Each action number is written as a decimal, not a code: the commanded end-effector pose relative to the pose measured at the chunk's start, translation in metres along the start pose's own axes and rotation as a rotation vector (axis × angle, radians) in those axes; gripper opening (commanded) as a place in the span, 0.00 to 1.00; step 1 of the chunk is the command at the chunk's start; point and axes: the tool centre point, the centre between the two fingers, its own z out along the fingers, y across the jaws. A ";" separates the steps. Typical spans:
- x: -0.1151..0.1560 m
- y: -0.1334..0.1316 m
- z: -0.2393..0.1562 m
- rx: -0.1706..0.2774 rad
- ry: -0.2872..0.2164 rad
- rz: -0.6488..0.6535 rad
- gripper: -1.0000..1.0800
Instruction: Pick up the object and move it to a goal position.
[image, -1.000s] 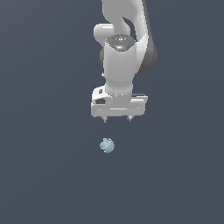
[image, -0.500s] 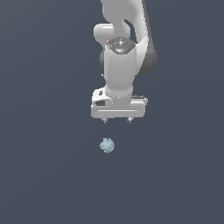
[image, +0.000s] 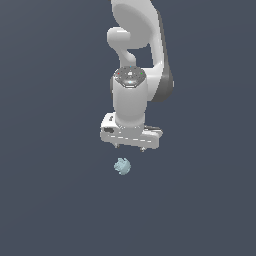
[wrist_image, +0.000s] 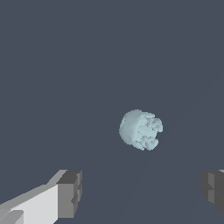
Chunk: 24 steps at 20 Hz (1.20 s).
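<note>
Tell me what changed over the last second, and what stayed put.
The white gripper has tilted a little and its wrist has turned; it has moved closer to the object, hanging open just above the small pale blue-green lumpy object. Nothing was taken hold of or let go. The object lies where it was on the dark grey floor, untouched.

Nothing stands between the gripper (image: 130, 147) and the object (image: 122, 166) just ahead of its fingertips. Its jaws are spread far wider than the lump, with open room all round it
</note>
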 end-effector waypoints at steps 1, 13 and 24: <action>0.005 0.006 0.017 -0.003 -0.013 0.071 0.96; 0.018 0.025 0.075 -0.024 -0.051 0.308 0.96; 0.018 0.028 0.088 -0.027 -0.055 0.333 0.96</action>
